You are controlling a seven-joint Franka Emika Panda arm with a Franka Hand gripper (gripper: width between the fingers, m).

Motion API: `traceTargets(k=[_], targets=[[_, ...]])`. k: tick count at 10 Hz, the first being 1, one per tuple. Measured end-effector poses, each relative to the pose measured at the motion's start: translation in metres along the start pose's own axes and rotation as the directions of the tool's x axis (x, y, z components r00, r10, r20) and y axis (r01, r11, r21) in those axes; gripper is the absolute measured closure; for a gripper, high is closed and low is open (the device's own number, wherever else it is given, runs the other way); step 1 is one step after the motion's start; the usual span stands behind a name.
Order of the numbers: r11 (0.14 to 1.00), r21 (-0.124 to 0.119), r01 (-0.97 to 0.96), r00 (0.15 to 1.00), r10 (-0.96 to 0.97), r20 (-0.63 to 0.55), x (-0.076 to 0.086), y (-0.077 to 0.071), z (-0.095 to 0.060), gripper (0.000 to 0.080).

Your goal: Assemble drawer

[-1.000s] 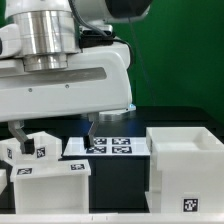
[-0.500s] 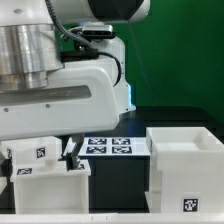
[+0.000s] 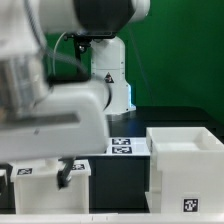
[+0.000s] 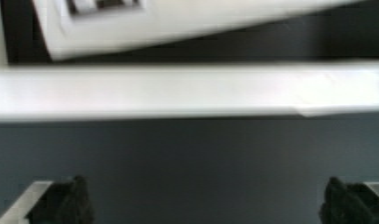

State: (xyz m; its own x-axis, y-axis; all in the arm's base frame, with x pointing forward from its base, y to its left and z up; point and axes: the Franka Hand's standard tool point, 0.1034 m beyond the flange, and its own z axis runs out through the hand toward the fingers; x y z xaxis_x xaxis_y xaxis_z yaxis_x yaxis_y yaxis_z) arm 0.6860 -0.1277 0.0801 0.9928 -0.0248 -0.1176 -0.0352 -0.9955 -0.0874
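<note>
The drawer's large white cube-shaped housing (image 3: 185, 160) stands at the exterior view's right, a tag on its front. A smaller white drawer box (image 3: 45, 188) sits at the lower left, mostly visible below my blurred arm. One dark finger (image 3: 67, 174) shows in front of this box. In the wrist view my gripper (image 4: 209, 203) is wide open and empty, with only dark table between its fingers (image 4: 58, 200). Beyond them runs a white strip, then another white tagged part (image 4: 168, 25). A second small box is hidden.
The marker board (image 3: 122, 146) lies on the dark table behind the parts, half covered by my arm. The robot's white base (image 3: 112, 75) stands at the back before a green wall.
My arm has swung toward the camera and down over the small boxes at the exterior view's left, hiding the rear box and part of the marker board. The housing has not moved.
</note>
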Motion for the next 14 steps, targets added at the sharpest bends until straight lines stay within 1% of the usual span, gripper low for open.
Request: traceTargets(k=[1,3,4,5,6,7,8,9,10,11,12,13,14], targets=[[1.000,-0.006,-0.015,1.000,0.015,0.017,-0.001,0.006,0.011,0.0151],[0.999,-0.010,-0.042,0.998,0.042,0.045,-0.010,0.020,0.023,0.0151],[0.998,0.007,-0.060,0.992,0.059,0.108,-0.019,0.012,0.020,0.0151],[0.998,0.023,-0.056,0.982,0.051,0.181,-0.026,0.007,0.021,0.0151],[0.998,0.032,-0.055,0.970,0.045,0.239,-0.029,0.007,0.024,0.0151],[0.997,0.047,-0.054,0.947,0.036,0.320,-0.036,0.005,0.028,0.0151],[0.998,0.047,-0.047,0.922,0.026,0.387,-0.044,0.007,0.036,0.0151],[0.998,0.049,-0.033,0.912,0.010,0.410,-0.052,0.010,0.042,0.0151],[0.998,0.051,-0.031,0.890,0.004,0.456,-0.069,0.010,0.041,0.0151],[0.997,0.063,-0.035,0.867,-0.001,0.498,-0.085,0.013,0.037,0.0151],[0.997,0.063,-0.052,0.861,0.013,0.508,-0.082,0.026,0.032,0.0151],[0.997,0.057,-0.048,0.877,0.015,0.480,-0.076,0.027,0.032,0.0151],[0.998,0.057,-0.042,0.881,0.010,0.473,-0.077,0.023,0.031,0.0151]])
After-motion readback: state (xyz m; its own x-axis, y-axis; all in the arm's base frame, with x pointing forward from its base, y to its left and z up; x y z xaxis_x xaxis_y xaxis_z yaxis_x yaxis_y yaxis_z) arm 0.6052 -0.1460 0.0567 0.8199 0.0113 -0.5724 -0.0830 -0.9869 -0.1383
